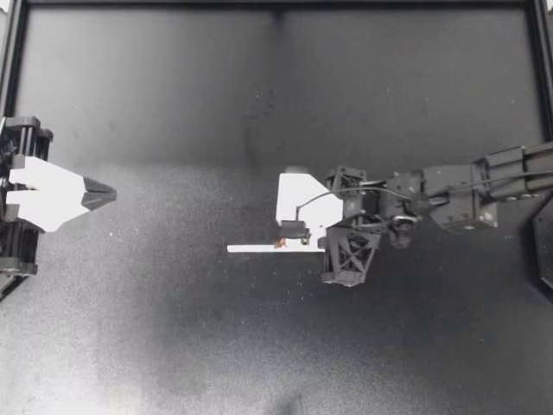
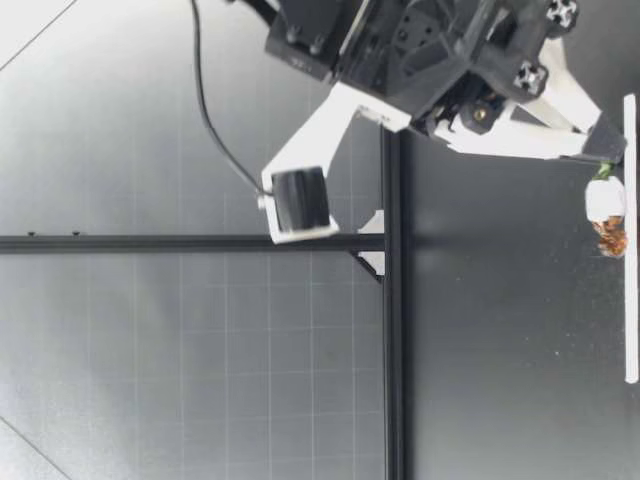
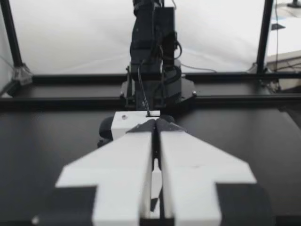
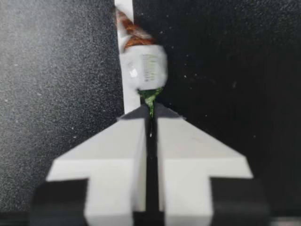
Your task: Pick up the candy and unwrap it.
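- The dark worktop (image 1: 173,328) filled the top view, bounded by a black frame (image 1: 276,5) along its far edge and its side edges.
- The right arm (image 1: 458,194) reached in from the right edge to about the middle of the worktop, with its wrist tipped down toward the surface.
- The left end effector (image 1: 108,194) sat close to the left edge, about halfway along it and well apart from everything else. In the left wrist view its fingers (image 3: 127,160) were pressed together with nothing between them.
- The right end effector (image 1: 292,240) was low over the middle of the worktop. Its two fingers (image 4: 113,146) were closing on the green twisted end of the candy wrapper from both sides.
- A white strip (image 1: 251,249) lay flat on the worktop near the middle, running toward the left and right edges. In the low view it showed as a thin line (image 2: 630,300) on the surface under the right end effector.
- The candy (image 1: 280,244) was over the white strip, just ahead of the right end effector's fingertips. Its body was white (image 4: 143,66), with a brown-orange twist at the end away from the fingers. In the low view the candy (image 2: 605,205) was right at the strip, and it could not be told whether the two touched.
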{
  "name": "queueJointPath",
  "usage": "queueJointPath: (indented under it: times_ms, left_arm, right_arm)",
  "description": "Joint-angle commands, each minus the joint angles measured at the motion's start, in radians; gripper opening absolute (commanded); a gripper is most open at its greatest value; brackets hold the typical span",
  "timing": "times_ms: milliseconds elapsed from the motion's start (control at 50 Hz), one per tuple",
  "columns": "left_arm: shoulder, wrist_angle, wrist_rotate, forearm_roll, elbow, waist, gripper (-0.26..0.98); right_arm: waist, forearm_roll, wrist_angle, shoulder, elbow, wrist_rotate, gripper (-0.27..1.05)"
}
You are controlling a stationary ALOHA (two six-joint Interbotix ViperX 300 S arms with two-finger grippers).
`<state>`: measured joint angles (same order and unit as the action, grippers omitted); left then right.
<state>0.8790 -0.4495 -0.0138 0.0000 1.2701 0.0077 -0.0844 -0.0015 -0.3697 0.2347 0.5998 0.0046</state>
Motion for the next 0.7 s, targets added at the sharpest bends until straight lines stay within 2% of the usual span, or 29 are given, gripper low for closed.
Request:
queueJointPath:
  times_ms: [0,100,240,320,540,580,680]
  left_arm:
    - [-0.011,0.011,0.011,-0.009,-0.011,0.003,-0.1]
    - [-0.02,0.017,0.008,-0.038,-0.011,0.003,-0.09]
    - [-0.072,0.012,-0.026,-0.038,-0.015,0.003,-0.03]
    - [-0.126,0.0,-0.052,-0.038,-0.026,0.003,0.05]
    - [-0.308,-0.075,-0.092,-0.041,-0.086,0.003,0.47]
    - [-0.345,-0.098,-0.094,-0.04,-0.095,0.003,0.51]
    - [-0.468,-0.195,-0.094,-0.04,-0.126,0.003,0.5]
  right_arm:
    - [-0.008,-0.003,-0.034,-0.005,-0.005,-0.002,-0.14]
    - [-0.009,-0.003,-0.034,-0.028,-0.012,0.002,-0.17]
    - [-0.008,-0.003,-0.051,-0.107,-0.025,0.009,-0.17]
    - [-0.009,-0.003,-0.067,-0.173,-0.031,0.011,-0.17]
    - [-0.008,-0.003,-0.107,-0.304,-0.058,0.014,-0.17]
    - [-0.008,-0.003,-0.112,-0.311,-0.067,0.012,-0.17]
    - [-0.008,-0.002,-0.135,-0.321,-0.097,0.012,-0.17]
